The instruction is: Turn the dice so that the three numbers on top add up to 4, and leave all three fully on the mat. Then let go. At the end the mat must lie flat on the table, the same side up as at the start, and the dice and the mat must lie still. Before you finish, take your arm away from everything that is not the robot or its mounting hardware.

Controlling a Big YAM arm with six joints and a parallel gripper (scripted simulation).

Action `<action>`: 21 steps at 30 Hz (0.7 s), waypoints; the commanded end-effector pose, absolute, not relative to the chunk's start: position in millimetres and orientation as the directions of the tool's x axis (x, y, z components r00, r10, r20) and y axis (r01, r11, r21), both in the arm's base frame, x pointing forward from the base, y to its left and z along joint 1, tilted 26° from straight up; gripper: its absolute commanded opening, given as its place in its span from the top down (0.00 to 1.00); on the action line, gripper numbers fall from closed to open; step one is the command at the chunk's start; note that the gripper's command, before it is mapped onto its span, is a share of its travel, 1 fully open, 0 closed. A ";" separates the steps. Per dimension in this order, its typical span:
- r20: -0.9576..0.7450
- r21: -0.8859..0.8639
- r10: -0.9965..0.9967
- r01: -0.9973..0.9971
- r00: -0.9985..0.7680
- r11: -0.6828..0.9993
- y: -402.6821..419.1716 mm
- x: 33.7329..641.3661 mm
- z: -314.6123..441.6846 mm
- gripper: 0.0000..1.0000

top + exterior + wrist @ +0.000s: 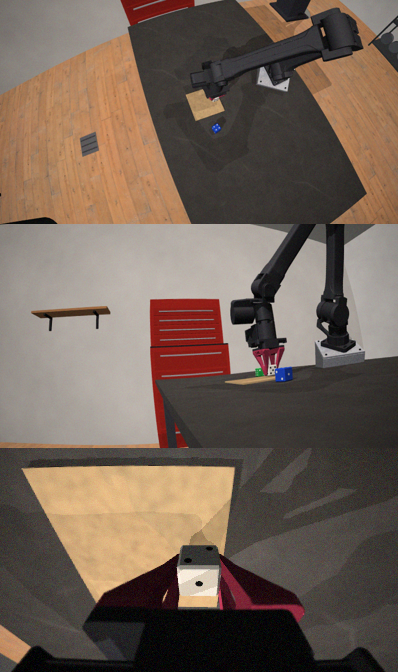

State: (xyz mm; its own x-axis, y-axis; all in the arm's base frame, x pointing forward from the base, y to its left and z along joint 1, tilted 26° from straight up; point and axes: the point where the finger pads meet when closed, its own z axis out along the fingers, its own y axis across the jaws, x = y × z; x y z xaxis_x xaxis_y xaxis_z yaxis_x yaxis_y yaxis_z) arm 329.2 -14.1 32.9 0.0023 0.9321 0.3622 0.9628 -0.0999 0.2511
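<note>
Dark tabletop [278,166], centre of the top view: tan square mat [201,107] lying flat. Small white die [198,575] clamped between the crimson fingers of the black arm's gripper [269,362], part-closed, at the mat's edge nearest the arm. Blue die [216,128] off the mat, below it, four pips up. Green die [259,372], exterior view, left of the gripper.

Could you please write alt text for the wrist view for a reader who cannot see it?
The end effector grips a white die between dark red fingers, one pip facing the camera. Beyond it lies a tan mat on the dark table.
</note>
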 end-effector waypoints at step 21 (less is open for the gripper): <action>0.347 0.290 0.938 0.952 -0.007 -0.100 -21.6 348.6 43.3 0.74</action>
